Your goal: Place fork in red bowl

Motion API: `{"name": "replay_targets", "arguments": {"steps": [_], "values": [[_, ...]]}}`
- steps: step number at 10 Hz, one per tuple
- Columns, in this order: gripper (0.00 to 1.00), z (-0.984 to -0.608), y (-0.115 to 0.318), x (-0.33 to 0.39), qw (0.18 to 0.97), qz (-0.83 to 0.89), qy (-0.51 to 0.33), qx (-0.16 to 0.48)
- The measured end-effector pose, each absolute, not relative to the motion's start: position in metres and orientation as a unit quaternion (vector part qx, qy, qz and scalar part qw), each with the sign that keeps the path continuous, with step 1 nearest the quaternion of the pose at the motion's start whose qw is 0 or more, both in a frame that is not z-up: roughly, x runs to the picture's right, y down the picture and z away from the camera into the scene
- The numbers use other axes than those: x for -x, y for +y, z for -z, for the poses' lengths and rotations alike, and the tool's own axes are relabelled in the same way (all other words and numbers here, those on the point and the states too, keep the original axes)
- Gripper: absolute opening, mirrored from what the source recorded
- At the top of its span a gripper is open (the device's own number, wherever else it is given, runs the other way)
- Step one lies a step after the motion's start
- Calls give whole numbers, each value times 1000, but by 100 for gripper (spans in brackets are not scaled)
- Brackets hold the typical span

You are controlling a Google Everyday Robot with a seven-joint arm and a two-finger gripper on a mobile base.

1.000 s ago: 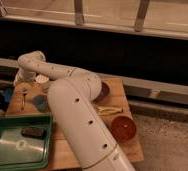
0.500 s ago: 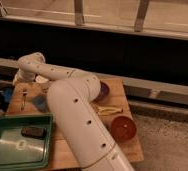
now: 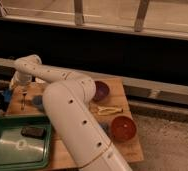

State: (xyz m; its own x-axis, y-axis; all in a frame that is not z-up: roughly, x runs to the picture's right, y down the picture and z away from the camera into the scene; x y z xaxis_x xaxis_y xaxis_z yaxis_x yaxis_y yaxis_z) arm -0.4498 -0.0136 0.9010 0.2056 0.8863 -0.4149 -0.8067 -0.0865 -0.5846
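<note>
One pincer (image 3: 23, 88), jaws apart, over table (image 3: 121, 94) | fork (image 3: 23, 102) just beside it

My fingers (image 3: 22, 85) hang spread over the far-left corner of the bench (image 3: 119, 92), by the fork (image 3: 23, 98). My own arm (image 3: 72, 117) lies across mid-bench and walls off the straight way to the red bowl (image 3: 123, 127). The purple bowl (image 3: 101, 90) and yellow utensil (image 3: 108, 109) stand along the far route. Above the red bowl is free, as far as I can tell.
</note>
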Motion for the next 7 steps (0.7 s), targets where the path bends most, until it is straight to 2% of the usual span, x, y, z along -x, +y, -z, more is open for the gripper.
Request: {"name": "replay_targets", "arguments": {"steps": [4,7], "values": [[65,-891,23,466,671,-613,-30,416],[65,-890,24,465,667,-616,-29,418]]}}
